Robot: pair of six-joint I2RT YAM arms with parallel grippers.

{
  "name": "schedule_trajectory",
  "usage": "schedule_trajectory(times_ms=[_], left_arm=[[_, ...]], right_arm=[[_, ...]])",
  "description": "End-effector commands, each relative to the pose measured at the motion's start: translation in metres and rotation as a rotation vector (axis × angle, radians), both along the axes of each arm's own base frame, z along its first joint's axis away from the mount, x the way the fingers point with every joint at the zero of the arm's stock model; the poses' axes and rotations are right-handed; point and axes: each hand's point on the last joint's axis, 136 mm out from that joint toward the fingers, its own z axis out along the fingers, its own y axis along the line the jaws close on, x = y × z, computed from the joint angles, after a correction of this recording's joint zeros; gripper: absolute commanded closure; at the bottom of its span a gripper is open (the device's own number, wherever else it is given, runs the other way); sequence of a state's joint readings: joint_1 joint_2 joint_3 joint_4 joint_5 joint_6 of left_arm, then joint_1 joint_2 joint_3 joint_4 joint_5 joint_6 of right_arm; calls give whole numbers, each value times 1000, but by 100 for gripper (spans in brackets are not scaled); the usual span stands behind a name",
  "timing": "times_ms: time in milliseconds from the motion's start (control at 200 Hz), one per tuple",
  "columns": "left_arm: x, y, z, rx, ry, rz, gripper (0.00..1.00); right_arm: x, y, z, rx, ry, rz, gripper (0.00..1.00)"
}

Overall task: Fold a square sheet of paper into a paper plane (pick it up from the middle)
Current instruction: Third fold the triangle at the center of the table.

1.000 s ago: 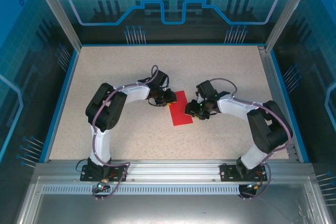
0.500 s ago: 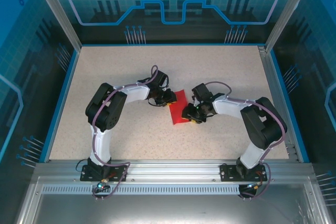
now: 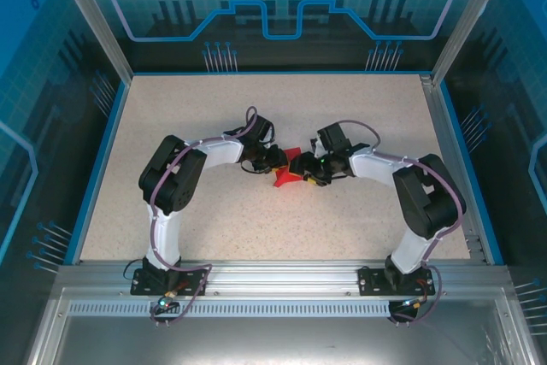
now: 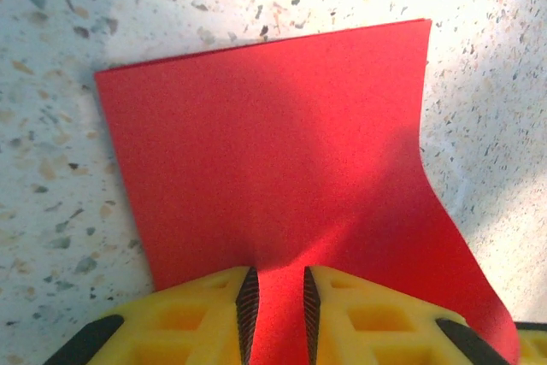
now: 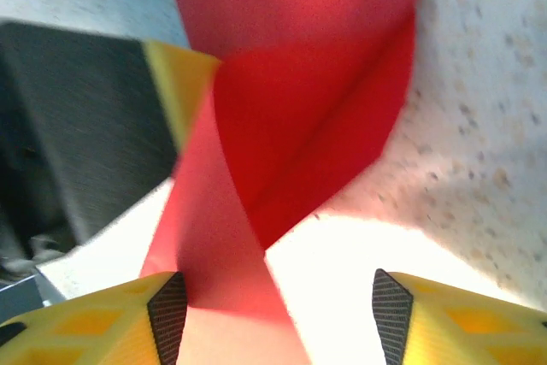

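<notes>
Although the overhead view gives just a small red patch of the sheet of paper (image 3: 284, 179) pressed between the left hand (image 3: 277, 161) and the right hand (image 3: 308, 174) near the middle of the bench (image 3: 205, 100), the wrist cameras show how it is held.

From the left wrist, the sheet (image 4: 273, 151) lies mostly flat on the speckled bench (image 4: 51, 40), with its right-side edge curling upward. The left hand (image 4: 275, 307) presses down on the sheet, and a thin strip of red shows between its yellow fingers (image 4: 201, 314).

From the right wrist, the right hand (image 5: 278, 318) stands open, its fingers (image 5: 453, 326) far apart. The sheet (image 5: 299, 100) rises off the bench here and twists. One band of it runs down toward the pad on the left of that view, but the blur hides whether the two touch. The left hand's black-and-yellow body sits behind the paper.

From above, the hands cover much of the sheet and their jaws cannot be made out. Both wrist views cut the fingers off at the bottom edge.
</notes>
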State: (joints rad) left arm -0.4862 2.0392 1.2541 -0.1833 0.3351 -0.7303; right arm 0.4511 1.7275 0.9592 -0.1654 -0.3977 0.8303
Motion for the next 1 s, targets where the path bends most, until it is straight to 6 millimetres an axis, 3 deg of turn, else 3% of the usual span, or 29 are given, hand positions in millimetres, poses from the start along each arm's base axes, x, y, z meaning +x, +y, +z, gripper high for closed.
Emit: schedule_trajectory(times_ms=[0, 145, 290, 500, 585, 785, 995], left_arm=[[-21, 13, -24, 57, 86, -1, 74], [-21, 14, -23, 60, 84, 0, 74], [-22, 14, -23, 58, 85, -1, 74], [-20, 13, -16, 52, 67, -10, 74], [-19, 11, -11, 42, 53, -17, 74], [-15, 6, 13, 2, -10, -37, 73], [-16, 1, 43, -59, -48, -35, 68]], right_arm=[[4, 9, 11, 70, -26, 67, 36], [-5, 9, 17, 101, -29, 78, 35], [-14, -2, 10, 66, -3, 54, 36], [-8, -18, -9, 2, 19, 38, 53], [-3, -20, -13, -19, 25, 64, 65], [-6, -22, -31, -59, 72, 100, 83], [-11, -21, -36, -31, 81, 59, 88]])
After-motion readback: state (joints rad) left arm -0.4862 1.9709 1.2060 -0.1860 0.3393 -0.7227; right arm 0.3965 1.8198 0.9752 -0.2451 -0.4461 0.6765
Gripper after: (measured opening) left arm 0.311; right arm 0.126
